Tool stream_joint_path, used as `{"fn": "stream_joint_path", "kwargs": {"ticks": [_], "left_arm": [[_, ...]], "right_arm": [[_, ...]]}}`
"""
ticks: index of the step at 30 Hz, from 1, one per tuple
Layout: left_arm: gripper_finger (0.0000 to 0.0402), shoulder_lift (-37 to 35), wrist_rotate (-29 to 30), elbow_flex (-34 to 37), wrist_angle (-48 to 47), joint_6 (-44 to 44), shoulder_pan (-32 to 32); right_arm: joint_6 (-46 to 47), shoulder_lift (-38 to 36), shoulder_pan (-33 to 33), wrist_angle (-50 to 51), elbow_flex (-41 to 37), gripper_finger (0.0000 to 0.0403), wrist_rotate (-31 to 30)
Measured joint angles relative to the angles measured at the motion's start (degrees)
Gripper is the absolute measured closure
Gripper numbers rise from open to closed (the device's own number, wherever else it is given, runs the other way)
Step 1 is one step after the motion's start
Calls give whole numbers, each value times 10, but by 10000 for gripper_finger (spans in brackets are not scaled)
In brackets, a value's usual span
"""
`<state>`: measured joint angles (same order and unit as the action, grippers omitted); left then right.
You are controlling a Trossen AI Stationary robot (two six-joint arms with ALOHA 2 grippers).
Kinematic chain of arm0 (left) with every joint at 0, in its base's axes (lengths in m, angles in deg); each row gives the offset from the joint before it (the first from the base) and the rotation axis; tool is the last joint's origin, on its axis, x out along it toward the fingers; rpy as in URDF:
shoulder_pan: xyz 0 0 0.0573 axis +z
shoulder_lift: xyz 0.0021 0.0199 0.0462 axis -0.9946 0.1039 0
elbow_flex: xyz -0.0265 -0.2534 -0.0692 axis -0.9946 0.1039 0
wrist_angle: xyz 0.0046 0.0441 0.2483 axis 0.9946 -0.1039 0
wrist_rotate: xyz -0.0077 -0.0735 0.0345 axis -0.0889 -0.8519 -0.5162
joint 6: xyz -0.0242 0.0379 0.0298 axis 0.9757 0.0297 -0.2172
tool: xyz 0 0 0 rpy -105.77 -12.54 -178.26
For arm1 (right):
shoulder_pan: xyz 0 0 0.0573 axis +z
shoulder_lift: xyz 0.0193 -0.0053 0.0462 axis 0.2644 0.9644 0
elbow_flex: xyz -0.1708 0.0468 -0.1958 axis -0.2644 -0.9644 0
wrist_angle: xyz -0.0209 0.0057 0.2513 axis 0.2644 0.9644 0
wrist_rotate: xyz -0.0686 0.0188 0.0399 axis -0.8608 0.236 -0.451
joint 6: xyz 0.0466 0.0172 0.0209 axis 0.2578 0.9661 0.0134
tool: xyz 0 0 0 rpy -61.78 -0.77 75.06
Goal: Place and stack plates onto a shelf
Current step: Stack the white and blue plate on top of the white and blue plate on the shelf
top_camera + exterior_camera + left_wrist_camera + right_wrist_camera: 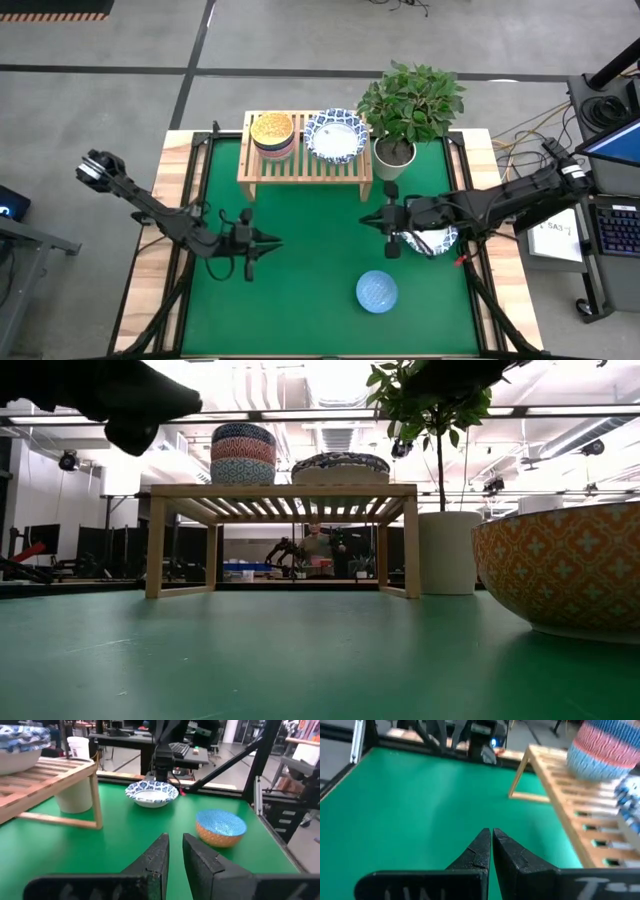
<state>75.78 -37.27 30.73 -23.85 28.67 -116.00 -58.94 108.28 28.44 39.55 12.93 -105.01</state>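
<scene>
The light-wood shelf stands at the far middle of the table. On its slats rest a stack of small bowls with a yellow one on top and a pile of white blue-rimmed plates. Another blue-patterned plate sits on the green mat, under my right arm. A light-blue bowl with an orange outside sits near the front edge. My left gripper hovers over the mat's left middle, its fingers a narrow gap apart. My right gripper is shut, pointing left past the plate.
A leafy plant in a white pot stands right of the shelf. In the low view the orange-sided bowl fills the near right, and the shelf stands behind open mat. Bare green mat lies between the two grippers.
</scene>
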Motion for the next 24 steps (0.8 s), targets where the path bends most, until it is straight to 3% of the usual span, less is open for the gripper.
{"fn": "stream_joint_path", "kwargs": {"ticks": [9,13,24], "left_arm": [[365,4,0,10,-2,-4,3],[365,8,0,7,-3,-2,3],[365,16,1,4,-2,2,4]], "right_arm": [[102,70,-26,211,123,394,-1],[162,116,-37,311,173,394,26],[289,206,-37,422,208,394,105]]}}
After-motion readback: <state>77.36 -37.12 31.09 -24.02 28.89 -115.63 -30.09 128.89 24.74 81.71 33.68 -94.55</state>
